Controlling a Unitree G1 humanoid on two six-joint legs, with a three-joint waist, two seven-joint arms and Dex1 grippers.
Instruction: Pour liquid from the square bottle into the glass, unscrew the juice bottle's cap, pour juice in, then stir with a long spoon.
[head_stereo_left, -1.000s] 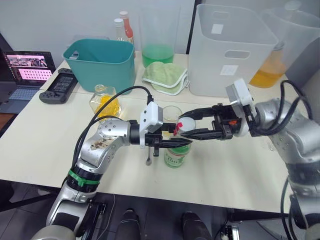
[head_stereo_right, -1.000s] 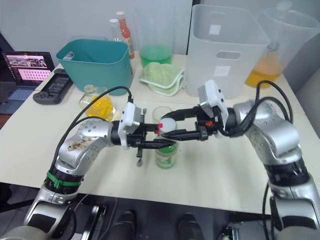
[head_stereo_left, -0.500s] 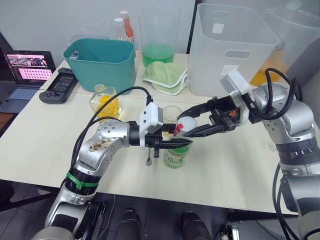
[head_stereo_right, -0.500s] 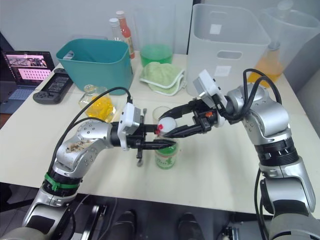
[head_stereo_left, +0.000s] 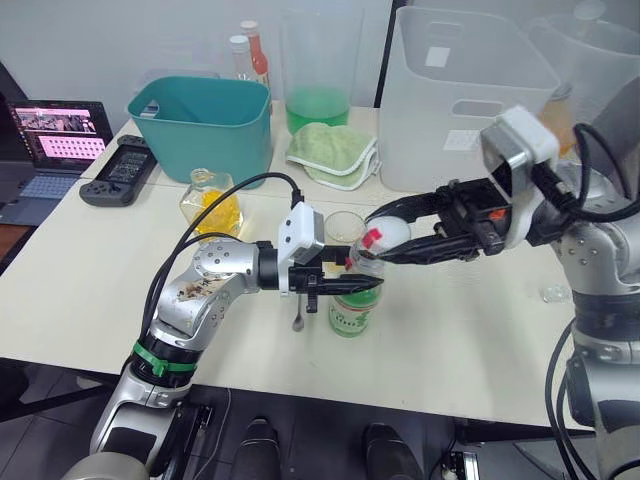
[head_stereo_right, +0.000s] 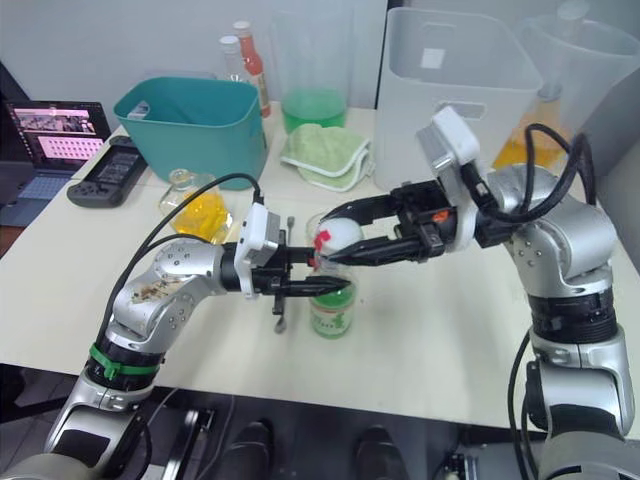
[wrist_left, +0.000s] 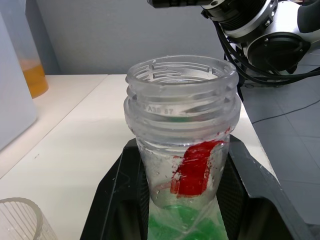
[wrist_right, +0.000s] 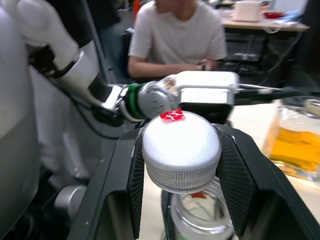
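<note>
Your left gripper (head_stereo_left: 352, 287) clamps neck of clear plastic juice bottle with green label (head_stereo_left: 353, 311), upright on white table (head_stereo_left: 90, 262). Right gripper (head_stereo_right: 340, 241) pinches white ribbed cap (wrist_right: 181, 148), lifted just above open mouth. Ribbed clear glass (head_stereo_left: 344, 226) stands just behind bottle; tip bottle that way.

You see a clear, glossy plastic juice bottle (wrist_left: 181, 150) with ridged neck threads, a matt white ribbed plastic cap (wrist_right: 181, 151), and a smooth matt tabletop (head_stereo_left: 480, 330).
</note>
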